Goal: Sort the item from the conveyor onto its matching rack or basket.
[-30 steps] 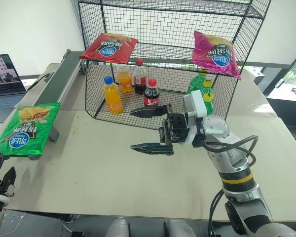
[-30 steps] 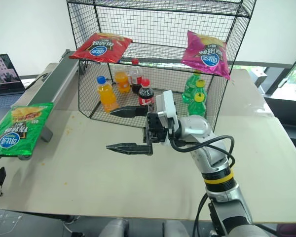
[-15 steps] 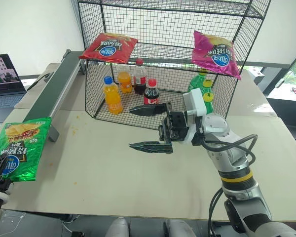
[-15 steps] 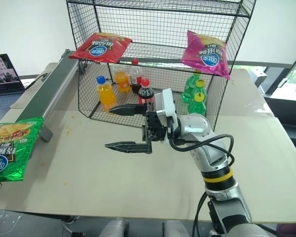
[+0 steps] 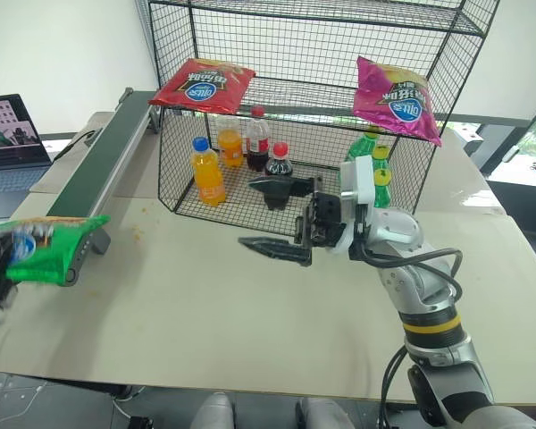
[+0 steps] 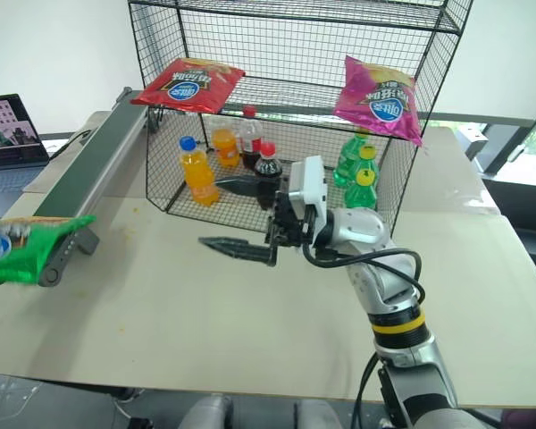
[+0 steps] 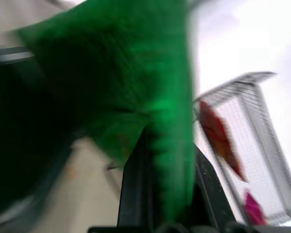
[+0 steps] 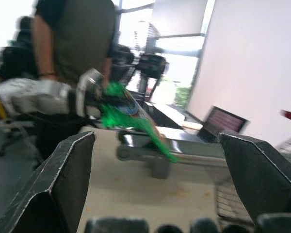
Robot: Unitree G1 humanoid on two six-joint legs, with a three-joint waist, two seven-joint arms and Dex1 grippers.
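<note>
The item, a shiny green snack bag (image 5: 46, 251), hangs crumpled just off the near end of the conveyor (image 5: 100, 168), lifted above the table. My left gripper (image 7: 169, 162) is shut on it; the bag's green foil (image 7: 136, 87) is pinched between both black fingers. The right wrist view shows that gripper (image 8: 93, 95) holding the bag (image 8: 132, 116) beside the belt end. My right gripper (image 5: 277, 220) hovers open and empty over the table, in front of the rack (image 5: 314, 54), a black wire-mesh cage.
A red bag (image 5: 201, 84) and a pink bag (image 5: 397, 89) lie on the rack's mesh shelf. Orange (image 5: 207, 172), cola (image 5: 277, 162) and green bottles (image 5: 377, 172) stand below. A laptop (image 5: 13, 134) sits far left. A person (image 8: 78, 43) stands beyond the conveyor.
My left gripper shut on the green bag and lifted it off the conveyor's end. My right gripper shifted slightly toward the rack, its wrist turning.
</note>
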